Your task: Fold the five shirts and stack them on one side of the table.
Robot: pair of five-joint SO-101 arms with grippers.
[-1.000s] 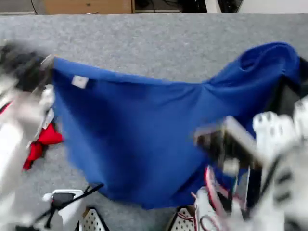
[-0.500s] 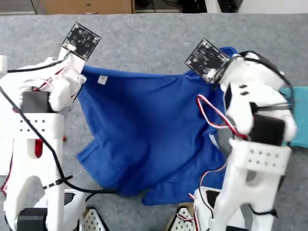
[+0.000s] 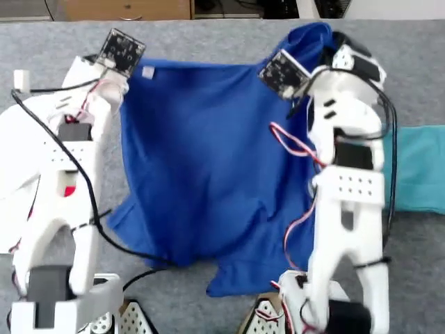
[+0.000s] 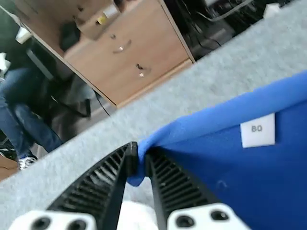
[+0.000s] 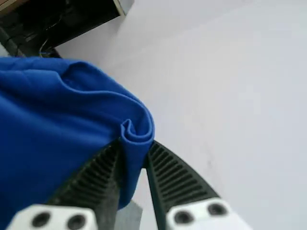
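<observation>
The blue shirt [image 3: 208, 160] is spread over the middle of the table [image 3: 208, 42], reaching toward its far edge. The left claw [image 4: 139, 154] grips one far corner of it, near the white tag [image 4: 257, 129]. The right claw [image 5: 134, 143] pinches the other far corner. A teal shirt [image 3: 421, 167] lies at the table's right edge.

Garments: one blue shirt [image 3: 201, 174], one teal garment [image 3: 417, 167] and one red cloth. White label [image 3: 147, 72] on the blue shirt, one. Arms, two: left arm [image 3: 62, 174] and right arm [image 3: 348, 188]. Grippers, two: left gripper [image 4: 139, 155] and right gripper [image 5: 134, 146]. Grey table [image 3: 208, 42], one. Wooden cabinet [image 4: 129, 52] behind the table, one.
</observation>
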